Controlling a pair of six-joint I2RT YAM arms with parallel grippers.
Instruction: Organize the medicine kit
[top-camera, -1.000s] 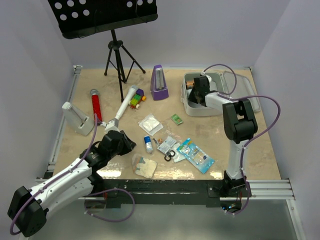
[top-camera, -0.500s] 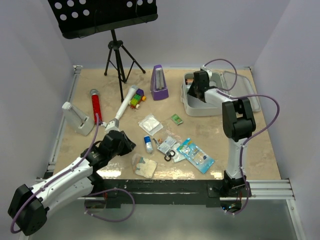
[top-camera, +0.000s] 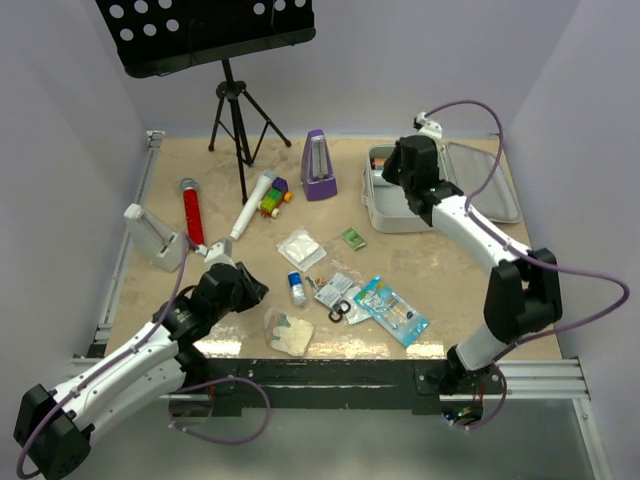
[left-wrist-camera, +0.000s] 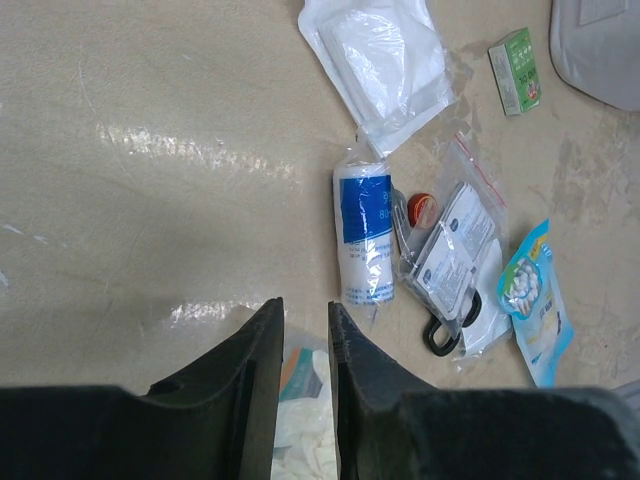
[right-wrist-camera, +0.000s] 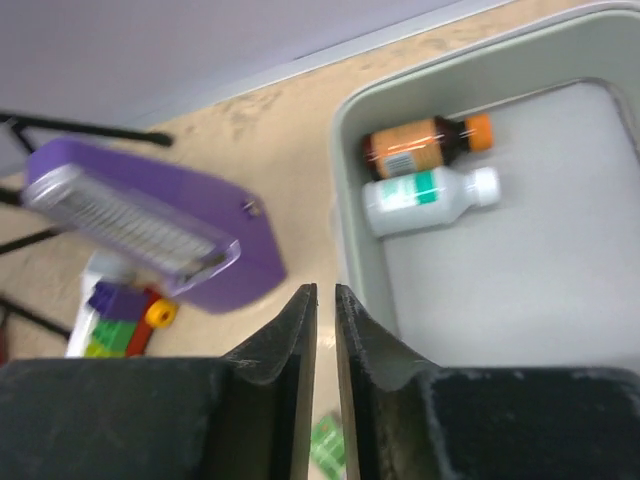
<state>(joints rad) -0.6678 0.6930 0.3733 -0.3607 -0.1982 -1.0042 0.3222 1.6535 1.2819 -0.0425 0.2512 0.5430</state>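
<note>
Kit (top-camera: 392, 220) sits at 1 o'clock on the table, open and facing up. The lid (top-camera: 490, 190) lies flat on its 3 o'clock side, so the opened case runs long 9 to 3, with the hinge line 12 to 6.

Done: amber bottle (right-wrist-camera: 425, 142) and white bottle (right-wrist-camera: 425, 192) lie in the tray, caps toward 3 in my right wrist view.

Left, loose mid-table: gauze (left-wrist-camera: 385, 55), roll (left-wrist-camera: 362, 235), green box (left-wrist-camera: 517, 68), sachets (left-wrist-camera: 450, 250), blue pack (left-wrist-camera: 535, 300), gloves (top-camera: 288, 330). I judge it an early stage.

My right pincer (right-wrist-camera: 325, 310) hangs over the kit's 9 o'clock wall, nearly closed and empty. My left pincer (left-wrist-camera: 300, 325) is the same, just short of the roll.
</note>
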